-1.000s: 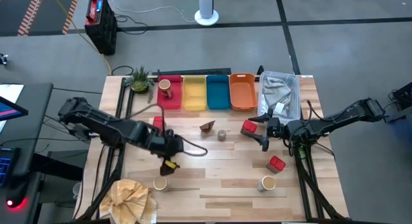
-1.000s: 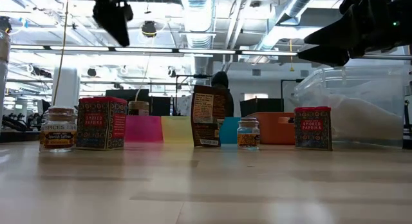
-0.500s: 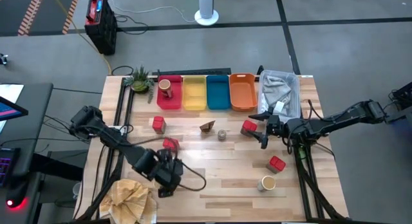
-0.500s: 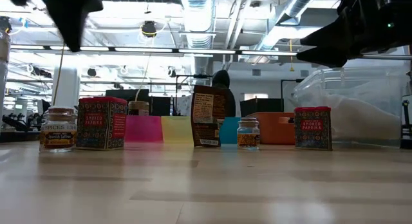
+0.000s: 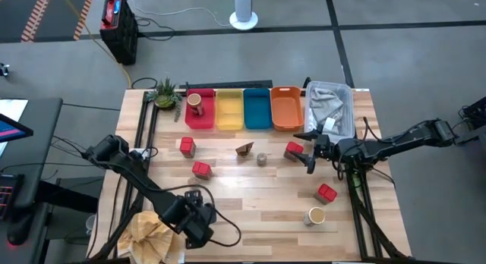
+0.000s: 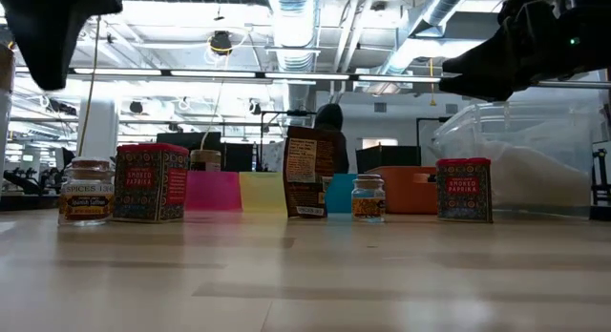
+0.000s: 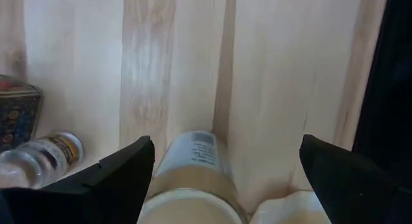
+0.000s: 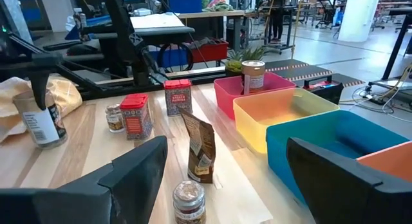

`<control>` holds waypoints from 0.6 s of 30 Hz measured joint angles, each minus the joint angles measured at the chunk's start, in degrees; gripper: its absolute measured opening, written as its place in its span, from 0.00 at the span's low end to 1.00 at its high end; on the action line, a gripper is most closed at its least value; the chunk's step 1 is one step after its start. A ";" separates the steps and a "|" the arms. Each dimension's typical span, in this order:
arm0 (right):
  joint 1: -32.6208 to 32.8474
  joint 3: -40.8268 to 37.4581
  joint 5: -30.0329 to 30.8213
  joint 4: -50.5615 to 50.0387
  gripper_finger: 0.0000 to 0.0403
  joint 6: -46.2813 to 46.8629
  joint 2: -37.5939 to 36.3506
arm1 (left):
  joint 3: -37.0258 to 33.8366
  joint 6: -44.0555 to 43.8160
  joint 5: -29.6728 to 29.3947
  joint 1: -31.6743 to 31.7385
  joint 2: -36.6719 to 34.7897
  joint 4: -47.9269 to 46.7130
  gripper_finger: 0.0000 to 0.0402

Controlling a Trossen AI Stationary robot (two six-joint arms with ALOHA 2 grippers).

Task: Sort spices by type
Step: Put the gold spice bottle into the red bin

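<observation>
Four long plastic bins (image 5: 243, 108) stand side by side along the wooden worktop's (image 5: 258, 211) far edge, a tan cylinder jar (image 5: 194, 103) inside the leftmost; red boxy packs (image 5: 200, 170) lie before them.

High view: overhead, straight down, covers whole counter (image 5: 258, 196). Low view: counter height, level, faces bins (image 6: 239, 192) and room. Left wrist: close over counter edge. Right wrist: low, faces bins. Brown pouch (image 5: 244, 149) in high, low, right wrist views.

Wooden table (image 5: 258, 211), spice containers (image 5: 200, 169) scattered, coloured bins (image 5: 243, 109), crumpled cloth (image 5: 149, 232)
</observation>
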 joint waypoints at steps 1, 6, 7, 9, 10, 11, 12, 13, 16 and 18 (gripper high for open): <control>0.00 0.00 0.02 0.10 0.88 -0.07 0.02 | 0.02 1.18 1.55 0.02 0.37 -0.49 0.92; 0.00 0.00 0.04 0.26 0.88 -0.39 0.02 | 0.02 2.77 5.60 1.54 1.19 -3.88 0.92; 0.03 0.00 0.03 0.24 0.88 -0.12 0.00 | 0.02 2.26 5.89 1.84 1.11 -4.41 0.92; 0.26 0.00 0.17 0.24 0.88 0.28 0.00 | 0.02 1.06 6.40 2.08 1.12 -5.20 0.92; 0.52 0.00 0.24 0.24 0.88 0.39 0.00 | 0.02 1.10 6.67 2.04 1.16 -5.32 0.92; 0.75 0.00 0.28 0.24 0.88 0.42 0.00 | 0.02 1.81 6.88 1.89 1.16 -5.32 0.92; 1.05 0.01 0.40 0.24 0.88 0.42 0.00 | 0.02 2.30 6.87 1.84 1.16 -5.39 0.92; 1.37 0.02 0.46 0.23 0.88 0.48 0.00 | 0.02 2.46 6.87 1.77 1.16 -5.46 0.92; 2.32 0.04 0.47 0.22 0.88 0.73 0.00 | 0.00 2.22 6.11 2.57 1.16 -5.84 0.92; 2.97 0.07 0.46 0.24 0.88 0.74 0.00 | 0.00 2.23 5.84 3.16 1.16 -5.91 0.92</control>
